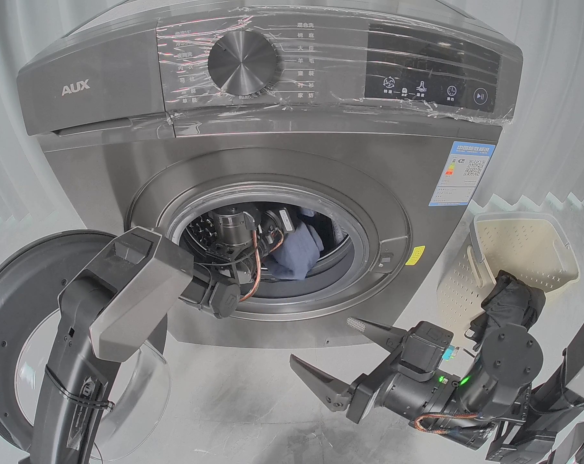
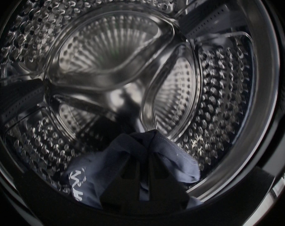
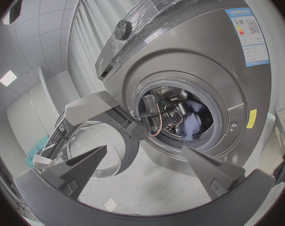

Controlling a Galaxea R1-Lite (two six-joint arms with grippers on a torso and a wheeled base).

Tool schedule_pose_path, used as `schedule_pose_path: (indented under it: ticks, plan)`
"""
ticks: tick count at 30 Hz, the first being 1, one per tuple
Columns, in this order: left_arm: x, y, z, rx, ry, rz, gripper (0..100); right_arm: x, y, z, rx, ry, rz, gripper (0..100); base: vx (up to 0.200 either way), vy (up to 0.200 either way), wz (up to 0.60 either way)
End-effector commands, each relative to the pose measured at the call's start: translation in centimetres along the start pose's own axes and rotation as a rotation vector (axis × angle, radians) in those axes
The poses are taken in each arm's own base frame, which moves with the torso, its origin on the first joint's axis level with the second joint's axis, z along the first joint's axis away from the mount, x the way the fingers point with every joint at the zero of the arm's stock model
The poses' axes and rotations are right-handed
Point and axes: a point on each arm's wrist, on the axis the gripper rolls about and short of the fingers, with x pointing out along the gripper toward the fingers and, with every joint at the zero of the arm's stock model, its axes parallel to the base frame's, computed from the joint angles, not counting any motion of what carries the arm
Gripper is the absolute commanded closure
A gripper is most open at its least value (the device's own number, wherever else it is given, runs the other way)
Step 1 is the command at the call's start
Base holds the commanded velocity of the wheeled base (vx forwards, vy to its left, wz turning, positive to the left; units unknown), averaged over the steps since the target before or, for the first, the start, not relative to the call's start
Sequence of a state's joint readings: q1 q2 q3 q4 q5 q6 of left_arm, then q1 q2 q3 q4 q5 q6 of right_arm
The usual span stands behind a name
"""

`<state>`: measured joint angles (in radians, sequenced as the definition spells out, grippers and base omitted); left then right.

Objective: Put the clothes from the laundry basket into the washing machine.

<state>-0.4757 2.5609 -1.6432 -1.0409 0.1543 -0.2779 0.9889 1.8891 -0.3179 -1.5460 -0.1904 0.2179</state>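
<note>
The loading step seems in hand: the left gripper (image 2: 145, 160), inside the washing machine (image 1: 305, 162) drum (image 2: 230, 88), pinches a blue garment (image 2: 177, 160) low in it and should probably next let it go and pull out, while the right gripper (image 1: 321, 341), spread wide, hangs near the laundry basket (image 1: 565, 252), where a black garment (image 1: 511, 301) lies.

Mostly greys on my screens, with blue and cream.
I see the washing machine (image 1: 343, 156) in brushed grey, its drum (image 2: 221, 104) shiny silver and dimpled all over. The blue garment (image 2: 177, 157) carries white print; the basket (image 1: 530, 246) is cream, dotted with small holes; the black garment (image 1: 507, 301) is plain, and the sticker (image 1: 415, 254) on the machine is yellow.
</note>
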Motion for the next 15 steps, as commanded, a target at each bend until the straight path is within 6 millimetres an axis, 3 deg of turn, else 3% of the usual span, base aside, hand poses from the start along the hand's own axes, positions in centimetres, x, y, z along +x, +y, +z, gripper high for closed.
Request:
schedule_pose_path:
  ticks: [1, 7, 8, 15]
  plan:
    - [1.2, 0.9, 0.2, -0.003, -0.053, 0.021, 100, 0.0, 0.0, 0.2, 0.001, -0.006, 0.002, 0, 0.000, 0.000, 0.00]
    - [1.0, 1.0, -0.3, 0.001, -0.040, 0.023, 100, 0.0, 0.0, 0.1, 0.001, -0.004, 0.001, 0, 0.000, 0.000, 0.00]
    - [0.7, 0.9, -0.9, 0.005, -0.019, 0.024, 0, 0.0, 0.0, 0.1, 0.001, -0.005, 0.002, 0, 0.000, 0.000, 0.00]
    - [-0.6, 0.2, -2.6, 0.017, 0.077, 0.008, 0, 0.0, 0.0, 0.1, 0.001, -0.005, 0.002, 0, 0.000, 0.000, 0.00]
